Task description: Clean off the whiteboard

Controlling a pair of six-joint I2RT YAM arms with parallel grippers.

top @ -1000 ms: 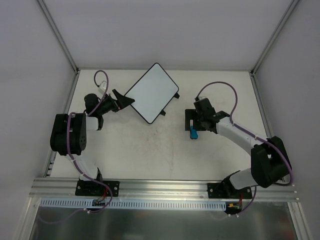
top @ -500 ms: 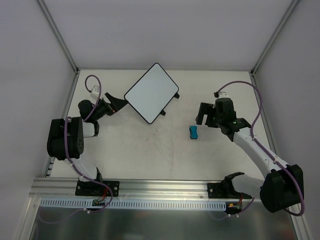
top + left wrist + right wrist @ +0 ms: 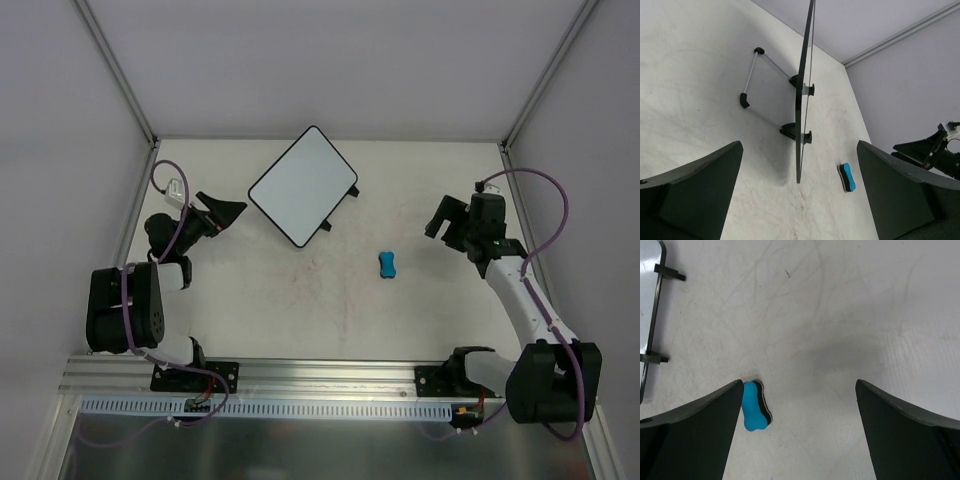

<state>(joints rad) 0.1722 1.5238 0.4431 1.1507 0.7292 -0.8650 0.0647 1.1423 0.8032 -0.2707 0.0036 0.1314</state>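
The scuffed pale worktop (image 3: 300, 300) fills the middle of the overhead view, and the whiteboard (image 3: 303, 186) sits at its upper centre, turned diagonally, with no marks visible on its face. The left pincer (image 3: 222, 208), at mid left, is spread wide and empty, near the board's left corner but apart from it; the right pincer (image 3: 440, 218), at mid right, is likewise spread wide and empty. A small blue eraser (image 3: 387, 265) rests right of centre, touching neither pincer.

White whiteboard (image 3: 302, 185) with black rim; blue eraser (image 3: 387, 264) backed black.
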